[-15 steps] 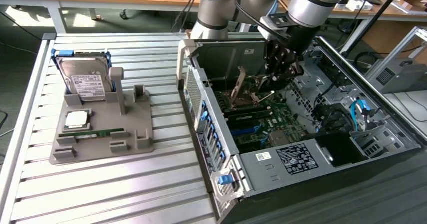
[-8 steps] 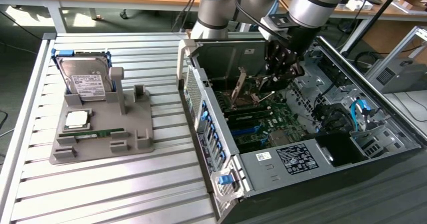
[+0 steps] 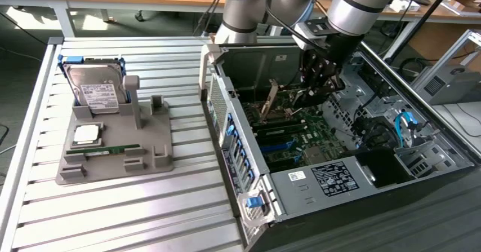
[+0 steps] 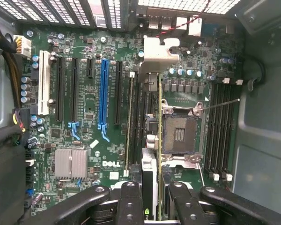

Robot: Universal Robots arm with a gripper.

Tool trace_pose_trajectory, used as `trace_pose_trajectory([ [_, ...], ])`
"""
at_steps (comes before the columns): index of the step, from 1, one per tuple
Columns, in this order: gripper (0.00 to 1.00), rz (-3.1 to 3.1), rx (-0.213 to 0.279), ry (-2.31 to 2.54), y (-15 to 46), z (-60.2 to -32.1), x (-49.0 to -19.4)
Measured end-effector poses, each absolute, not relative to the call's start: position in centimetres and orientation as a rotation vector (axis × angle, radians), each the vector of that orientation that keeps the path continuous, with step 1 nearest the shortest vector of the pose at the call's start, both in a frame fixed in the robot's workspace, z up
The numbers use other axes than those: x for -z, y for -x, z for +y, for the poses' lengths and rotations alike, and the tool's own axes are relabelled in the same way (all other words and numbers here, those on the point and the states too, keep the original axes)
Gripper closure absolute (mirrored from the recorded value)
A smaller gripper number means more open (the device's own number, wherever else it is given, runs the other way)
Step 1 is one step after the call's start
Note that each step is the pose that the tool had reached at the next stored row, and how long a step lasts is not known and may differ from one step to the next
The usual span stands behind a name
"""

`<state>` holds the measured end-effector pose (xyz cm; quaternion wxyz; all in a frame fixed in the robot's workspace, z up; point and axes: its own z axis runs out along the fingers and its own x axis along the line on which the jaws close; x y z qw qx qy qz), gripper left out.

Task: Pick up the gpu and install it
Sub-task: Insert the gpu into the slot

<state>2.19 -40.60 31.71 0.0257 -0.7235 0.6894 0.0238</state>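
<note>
**GPU HELD OVER MOTHERBOARD, NOT SEATED**

1. End effector (image 4: 152,199): clenched on the gpu (image 4: 159,117). In the wrist view, the dark fingers (image 4: 130,201) sit on either side of the card's near end.

2. The gpu is seen edge-on in the wrist view, as a thin line running away from the end effector. Its silvery bracket (image 4: 160,52) is at the far end, near the vented rear wall of the case.

3. The gpu is inside the open computer case (image 3: 301,191), above the green motherboard (image 4: 84,136). In the wrist view it lines up alongside the CPU socket (image 4: 180,133). Whether it touches the board cannot be told.

4. The blue expansion slot (image 4: 103,93) is unoccupied and lies well apart from the card.

5. In the exterior view, the arm reaches down into the case, which lies on its side on the slatted counter (image 3: 112,218).

6. At the exterior view's left, a grey fixture (image 3: 143,150) on the counter carries a hard drive (image 3: 96,91) standing upright and a green memory stick (image 3: 105,149) lying flat.
</note>
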Motion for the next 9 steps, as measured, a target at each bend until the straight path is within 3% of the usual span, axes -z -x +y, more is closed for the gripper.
trace_pose_trajectory([
  [9, 0.73, 2.163, -0.073, 2.205, -2.14, -41.07, -31.61],
])
